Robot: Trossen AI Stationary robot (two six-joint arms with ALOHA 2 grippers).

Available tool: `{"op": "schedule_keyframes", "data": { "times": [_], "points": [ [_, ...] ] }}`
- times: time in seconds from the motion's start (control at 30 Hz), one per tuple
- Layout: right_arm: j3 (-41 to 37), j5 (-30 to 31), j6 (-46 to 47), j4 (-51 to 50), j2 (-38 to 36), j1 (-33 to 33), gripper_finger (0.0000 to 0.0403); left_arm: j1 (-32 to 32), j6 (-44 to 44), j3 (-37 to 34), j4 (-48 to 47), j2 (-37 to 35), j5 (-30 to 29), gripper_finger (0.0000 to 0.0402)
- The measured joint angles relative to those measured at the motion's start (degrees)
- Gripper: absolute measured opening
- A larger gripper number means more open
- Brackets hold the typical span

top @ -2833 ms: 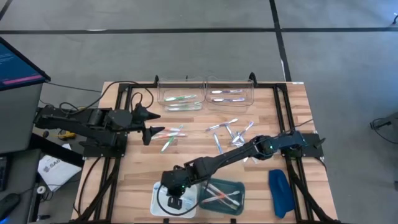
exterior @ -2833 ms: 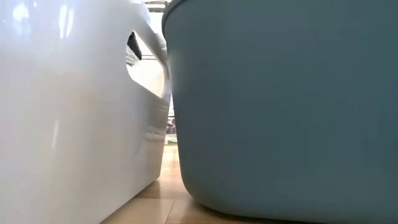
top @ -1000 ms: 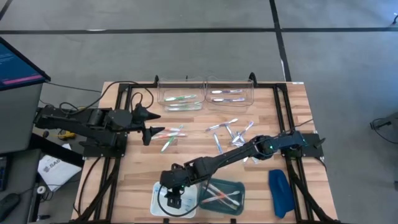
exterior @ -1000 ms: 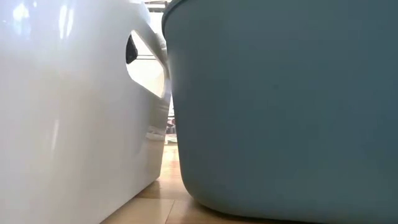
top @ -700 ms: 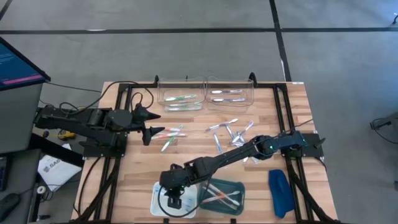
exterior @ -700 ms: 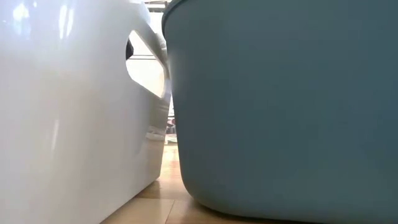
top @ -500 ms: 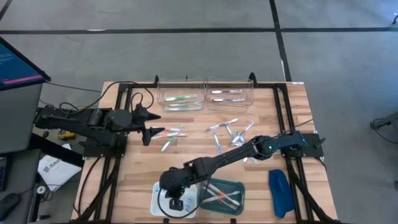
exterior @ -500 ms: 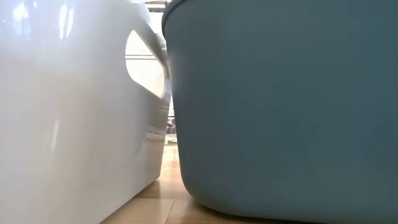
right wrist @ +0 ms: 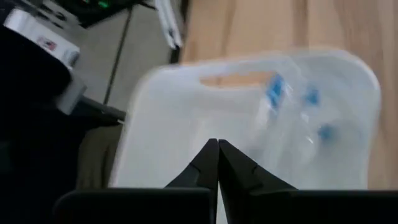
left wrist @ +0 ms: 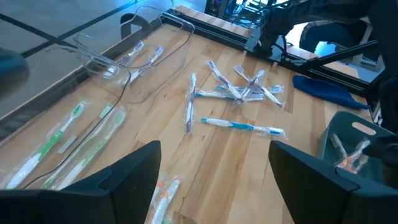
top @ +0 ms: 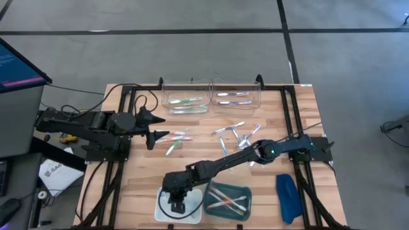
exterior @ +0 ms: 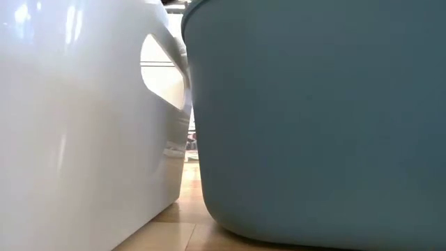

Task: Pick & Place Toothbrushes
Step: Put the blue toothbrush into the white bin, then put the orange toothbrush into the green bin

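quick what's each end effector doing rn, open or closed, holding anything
Left end effector: open, empty, beside the loose toothbrushes.
Right end effector: shut, nothing between its fingers, above the white bin.

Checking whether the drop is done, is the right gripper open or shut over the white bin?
Shut: the right gripper fingers meet above the white bin, holding nothing.

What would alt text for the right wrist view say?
The right gripper, jaws shut and holding nothing visible, hangs over a white bin with a handle slot in its wall. Blue-and-clear toothbrushes lie blurred inside; wooden table shows beyond.
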Motion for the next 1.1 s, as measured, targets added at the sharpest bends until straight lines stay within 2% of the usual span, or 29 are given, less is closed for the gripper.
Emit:
{"op": "schedule_keyframes", "data": {
  "times": [0.33, 0.67, 1.1],
  "points": [
    [0.0, 6.2, 1.7, -4.1, 0.8, -0.8, 0.0, 0.0, 0.0, 0.0, 0.0, 0.0, 0.0, 0.0292],
    [0.0, 6.7, 1.4, -4.1, 0.8, -0.7, 0.0, 0.0, 0.0, 0.0, 0.2, 0.0, 0.0, 0.0292],
    [0.0, 6.7, -3.5, -4.8, -1.5, 0.0, 0.0, 0.0, 0.0, 0.0, 0.2, 0.0, 0.0, 0.0292]
  ]
}}
